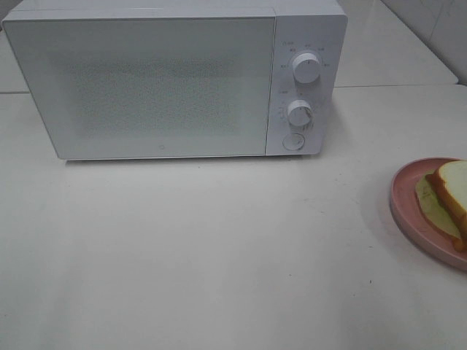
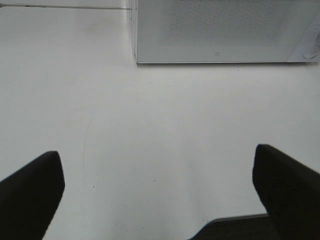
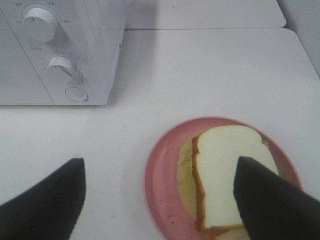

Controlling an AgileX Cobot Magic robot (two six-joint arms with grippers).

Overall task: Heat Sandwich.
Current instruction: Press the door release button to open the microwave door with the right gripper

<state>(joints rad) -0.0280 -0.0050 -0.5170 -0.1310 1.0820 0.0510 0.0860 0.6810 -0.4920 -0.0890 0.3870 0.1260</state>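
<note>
**Desk:** Read me your list, biggest first.

**Operator:** Item one, white table (image 1: 219,255), filling my high view. Item two, white microwave (image 1: 146,80), at 11 o'clock on the table, door (image 1: 139,87) closed, control panel on its 3 o'clock side.

**Desk:** And the food?

**Operator:** Item three, round pink plate (image 1: 406,211), at 3 o'clock on the table, cut by the frame edge, well apart from the microwave. Item four, the sandwich (image 1: 451,191), lying flat on that plate, white bread uppermost, pale filling showing along its 9 o'clock edge.

**Desk:** Grippers?

**Operator:** Item five, left gripper (image 2: 157,152): I see its fingers spread wide over bare table in front of the microwave, nothing between them. Item six, right gripper (image 3: 160,161): fingers wide apart, holding nothing; one finger overlaps the sandwich in my wrist view, but it does not touch.

**Desk:** Small parts?

**Operator:** Upper knob (image 1: 306,67), lower knob (image 1: 300,114) at its 6 o'clock, round button (image 1: 293,141) at 6 o'clock again.
</note>
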